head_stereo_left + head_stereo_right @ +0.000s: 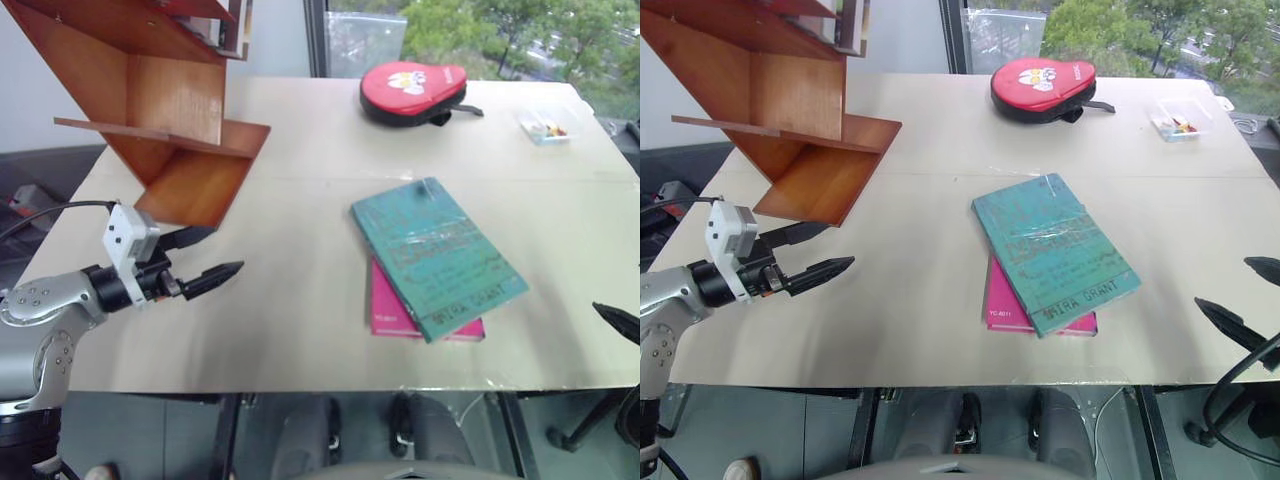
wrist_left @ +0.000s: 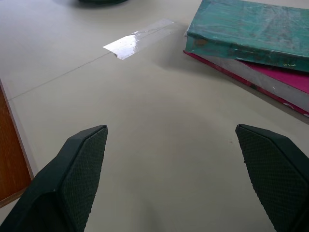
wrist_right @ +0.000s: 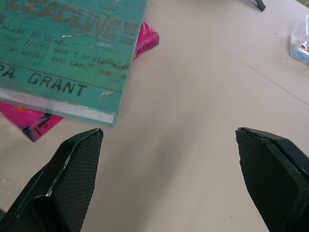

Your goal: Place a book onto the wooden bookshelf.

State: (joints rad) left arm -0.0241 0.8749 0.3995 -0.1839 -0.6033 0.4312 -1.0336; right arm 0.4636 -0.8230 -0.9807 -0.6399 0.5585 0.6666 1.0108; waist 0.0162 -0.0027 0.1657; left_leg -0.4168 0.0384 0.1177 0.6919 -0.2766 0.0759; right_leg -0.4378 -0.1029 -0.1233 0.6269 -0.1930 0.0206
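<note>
The book (image 1: 437, 255), a large teal-green paperback with a worn cover, lies flat in the middle of the table, skewed on top of a smaller pink book (image 1: 392, 312). The wooden bookshelf (image 1: 170, 100), reddish-brown with slanted boards, stands at the table's far left corner. My left gripper (image 1: 227, 249) hovers open over the table's left side, just in front of the shelf's lowest board and pointing toward the books. My right gripper (image 1: 1222, 282) is open at the table's right front edge, to the right of the book. In the right wrist view the book's corner (image 3: 72, 58) lies just beyond the fingertips (image 3: 79, 159).
A red zipped case (image 1: 412, 90) lies at the table's far middle and a small clear box (image 1: 545, 127) of small items at the far right. A strip of clear tape (image 2: 137, 37) runs along the tabletop seam. The table's front edge (image 1: 330, 385) is close to me.
</note>
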